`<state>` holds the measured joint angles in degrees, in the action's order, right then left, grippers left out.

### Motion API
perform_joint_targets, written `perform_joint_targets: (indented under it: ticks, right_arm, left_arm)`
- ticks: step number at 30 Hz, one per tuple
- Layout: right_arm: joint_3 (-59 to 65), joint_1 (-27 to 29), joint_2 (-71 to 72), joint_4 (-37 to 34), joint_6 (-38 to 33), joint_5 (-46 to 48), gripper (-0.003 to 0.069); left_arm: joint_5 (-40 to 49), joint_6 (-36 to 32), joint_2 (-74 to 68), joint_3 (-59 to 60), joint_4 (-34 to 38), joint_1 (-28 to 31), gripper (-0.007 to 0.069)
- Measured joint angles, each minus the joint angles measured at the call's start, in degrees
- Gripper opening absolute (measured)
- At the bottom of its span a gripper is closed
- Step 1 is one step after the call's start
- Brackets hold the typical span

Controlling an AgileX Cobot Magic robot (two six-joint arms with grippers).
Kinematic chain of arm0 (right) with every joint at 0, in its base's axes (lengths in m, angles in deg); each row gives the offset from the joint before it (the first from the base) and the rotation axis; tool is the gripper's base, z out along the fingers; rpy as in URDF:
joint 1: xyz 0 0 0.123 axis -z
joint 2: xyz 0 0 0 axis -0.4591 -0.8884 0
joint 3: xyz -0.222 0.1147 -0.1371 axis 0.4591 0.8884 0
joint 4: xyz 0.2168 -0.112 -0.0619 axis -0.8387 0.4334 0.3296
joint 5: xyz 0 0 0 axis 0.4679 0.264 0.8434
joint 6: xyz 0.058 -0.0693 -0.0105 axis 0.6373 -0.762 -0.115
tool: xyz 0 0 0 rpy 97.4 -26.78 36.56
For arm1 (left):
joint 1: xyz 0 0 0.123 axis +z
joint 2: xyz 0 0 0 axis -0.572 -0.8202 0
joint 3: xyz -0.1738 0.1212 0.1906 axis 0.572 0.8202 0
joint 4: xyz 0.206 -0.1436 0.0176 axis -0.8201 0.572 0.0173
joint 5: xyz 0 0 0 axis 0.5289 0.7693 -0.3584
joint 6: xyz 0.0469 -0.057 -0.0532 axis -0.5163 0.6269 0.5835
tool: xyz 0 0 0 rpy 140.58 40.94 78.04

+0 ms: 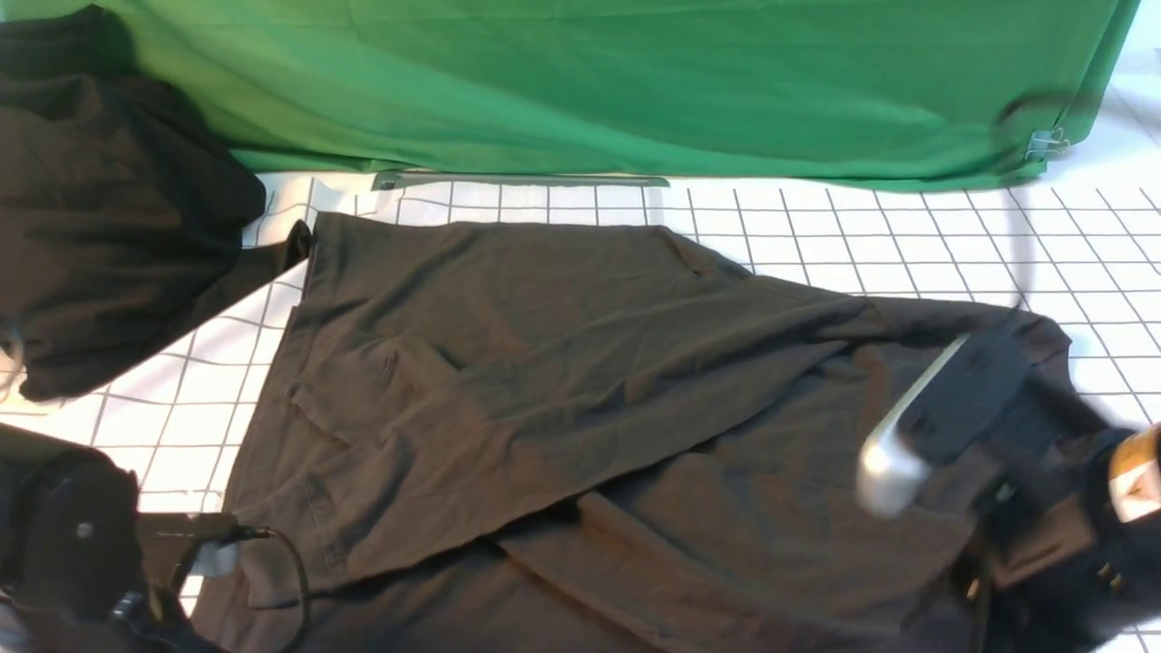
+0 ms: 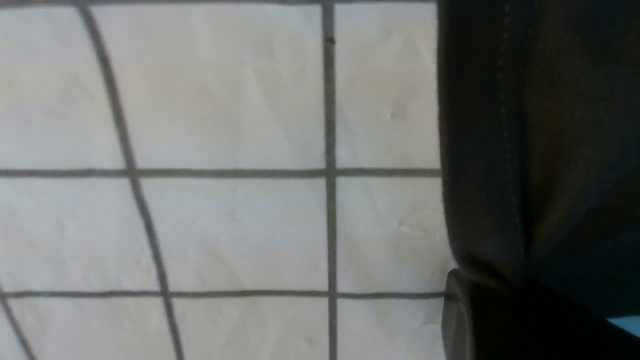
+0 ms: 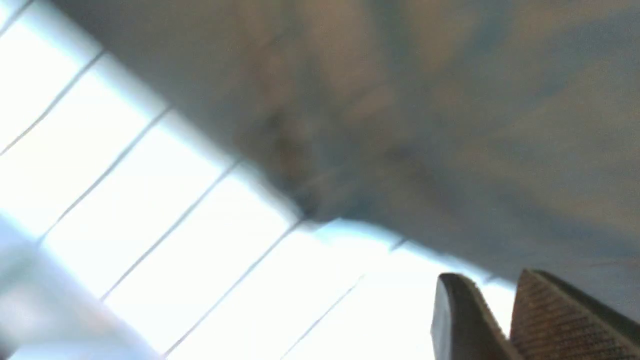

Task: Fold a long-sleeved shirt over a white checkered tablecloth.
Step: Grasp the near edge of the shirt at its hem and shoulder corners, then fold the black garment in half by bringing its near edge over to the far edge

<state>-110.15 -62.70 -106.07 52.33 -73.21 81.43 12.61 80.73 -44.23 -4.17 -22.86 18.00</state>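
The long-sleeved shirt (image 1: 544, 363) lies spread and partly folded on the white checkered tablecloth (image 1: 907, 245), with no print showing. My left gripper (image 1: 222, 549) is at the shirt's near left corner. In the left wrist view the stitched hem of the shirt (image 2: 540, 125) runs down into the left gripper (image 2: 500, 305) and bunches there, beside bare tablecloth (image 2: 225, 225). My right gripper (image 1: 934, 426) hovers, blurred, over the shirt's right end. In its wrist view the right gripper (image 3: 487, 285) shows a narrow gap with nothing in it, beside the shirt (image 3: 425, 100).
A blacker heap of cloth (image 1: 109, 209) sits at the far left. A plain green cloth (image 1: 635, 82) hangs along the back, held by a clip (image 1: 1048, 143) at its right corner. Bare checkered cloth (image 1: 154, 408) shows left of the shirt.
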Motion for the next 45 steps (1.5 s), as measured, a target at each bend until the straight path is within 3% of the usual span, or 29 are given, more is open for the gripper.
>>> perform_joint_targets:
  ticks: [3,6,10,16,17,18,20,22,23,24,26,34,42,45]
  right_arm:
    - [1.5,-1.8,-4.3,-1.0,-1.5,-0.3,0.0227]
    - [3.8,-6.4,-9.3,-0.1,-1.5,-4.4,0.039]
    - [5.0,-10.2,-14.3,3.5,0.5,-11.1,0.0531]
    - [5.1,-11.7,-20.7,5.4,1.1,-17.1,0.0555]
    - [5.1,-11.8,-21.7,5.7,1.1,-17.8,0.0545]
    - [5.1,-11.9,-23.3,6.1,1.1,-17.9,0.0482]
    - [5.0,-11.9,-23.7,6.8,1.1,-17.8,0.0426]
    - [4.9,-11.9,-23.7,7.7,1.1,-16.9,0.0211]
    - [4.9,-11.9,-23.7,7.7,1.1,-16.7,0.0192]
    - [5.0,-11.9,-23.3,7.4,1.1,-15.1,0.0097]
    - [5.1,-12.5,-21.2,6.7,1.5,-11.7,0.0043]
    - [3.0,-13.4,-8.1,8.1,2.9,-3.1,0.0031]
    - [-12.6,-2.4,-9.5,12.5,-0.4,1.2,0.0031]
    - [-22.7,3.4,-17.2,12.8,-3.8,0.4,0.0031]
  left_arm:
    - [3.2,-0.1,4.8,-0.8,-0.7,0.0,0.0031]
    - [4.8,-0.1,9.7,-1.0,-1.0,0.0,0.0031]
    - [6.0,-0.3,12.0,-1.0,-1.2,0.0,0.0031]
    - [6.2,-0.3,12.1,-1.0,-1.2,0.0,0.0031]
    - [6.2,-0.3,12.1,-1.0,-1.2,0.0,0.0031]
    - [6.2,-0.3,12.1,-1.0,-1.1,0.0,0.0031]
    - [6.5,-0.3,12.1,-1.0,-1.0,0.0,0.0031]
    - [7.4,-0.4,12.2,-1.0,-0.7,0.0,0.0031]
    - [7.4,-0.4,12.2,-1.0,-0.6,0.0,0.0031]
    - [8.8,-0.7,13.0,-1.0,-0.2,0.0,0.0031]
    - [12.0,-1.6,15.0,-1.0,1.1,0.0,0.0031]
    - [19.1,-0.9,25.2,-7.4,1.9,0.0,0.0031]
    - [17.3,1.0,14.5,-27.4,-6.5,0.8,0.0031]
    - [14.7,-0.9,2.3,-38.1,-5.5,5.3,0.0031]
